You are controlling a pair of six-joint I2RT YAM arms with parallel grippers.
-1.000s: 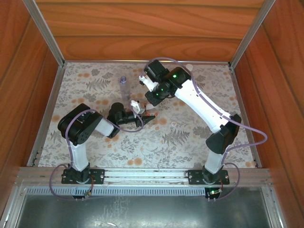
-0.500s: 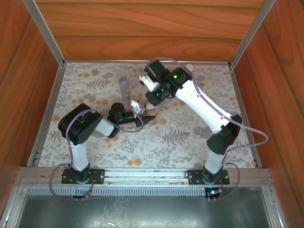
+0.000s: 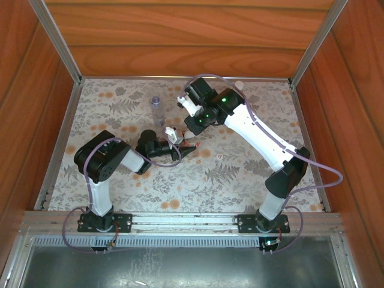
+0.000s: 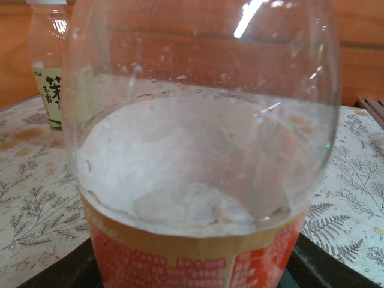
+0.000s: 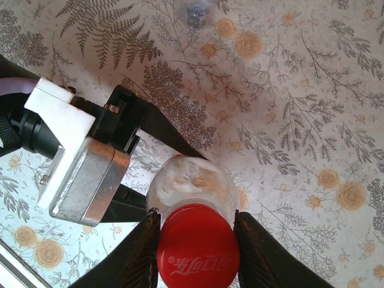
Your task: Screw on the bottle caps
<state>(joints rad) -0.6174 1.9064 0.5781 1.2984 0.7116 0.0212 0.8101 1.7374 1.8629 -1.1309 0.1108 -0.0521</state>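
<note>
A clear bottle with a red-and-white label [image 4: 198, 180] stands between the dark fingers [image 4: 60, 271] of my left gripper [image 3: 183, 149], which is shut on its body. From above, my right gripper [image 5: 198, 252] is shut on the red cap [image 5: 198, 249], which sits on that bottle's neck [image 5: 192, 183]. A bluish unlabelled bottle [image 3: 156, 111] stands upright behind and to the left. A small pale cap [image 3: 219, 156] lies on the mat to the right. Far off stands a bottle with a yellow-green label [image 4: 49, 66], a white cap [image 4: 45, 2] on it.
The floral mat [image 3: 120, 180] covers the table, with wooden walls on three sides and metal posts at the back corners. The left gripper's silver and white body [image 5: 84, 174] is close beside the right gripper's fingers. Open mat lies at the front and at the right.
The right arm's elbow has drifted slightly to the right and its wrist has turned a little above the bottle. The left arm and the bottle have stayed put.
</note>
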